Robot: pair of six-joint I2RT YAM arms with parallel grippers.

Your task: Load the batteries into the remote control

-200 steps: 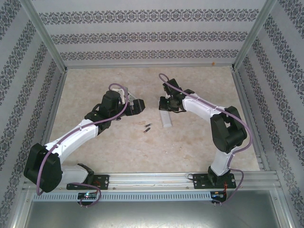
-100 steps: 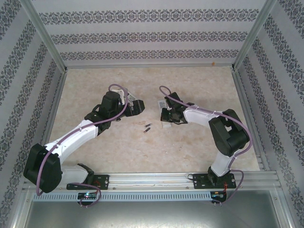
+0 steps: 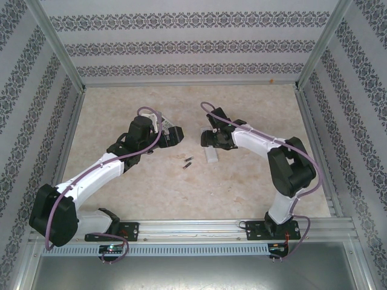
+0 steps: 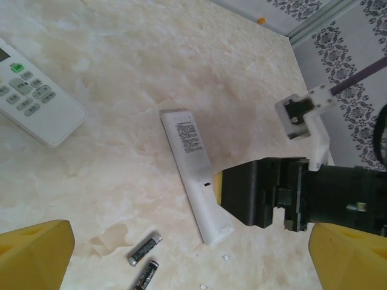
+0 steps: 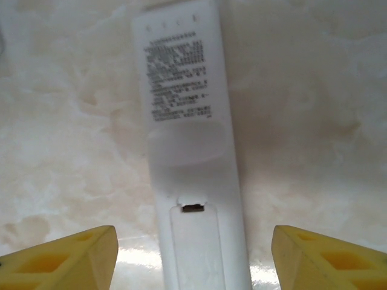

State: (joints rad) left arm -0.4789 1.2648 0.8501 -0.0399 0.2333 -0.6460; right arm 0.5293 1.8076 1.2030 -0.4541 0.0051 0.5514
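Lying label-side up on the table [image 4: 181,60], the remote [image 5: 187,139] shows its back so the battery cover [image 5: 195,248], which looks shut, can be reached. The right claw [image 5: 192,257] hangs over that end with fingers spread to either side, touching nothing. The left claw [image 4: 187,260] is spread wide too and empty, poised near two batteries [image 4: 145,249], dark with silver-grey ends, loose on the table just beside the remote's cover end.

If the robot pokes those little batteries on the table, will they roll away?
Probably. The batteries are round cylinders lying on their sides on the smooth, glossy table, so a sideways nudge would likely roll them. They look tiny and thin, so they are probably light and might slip when pinched.
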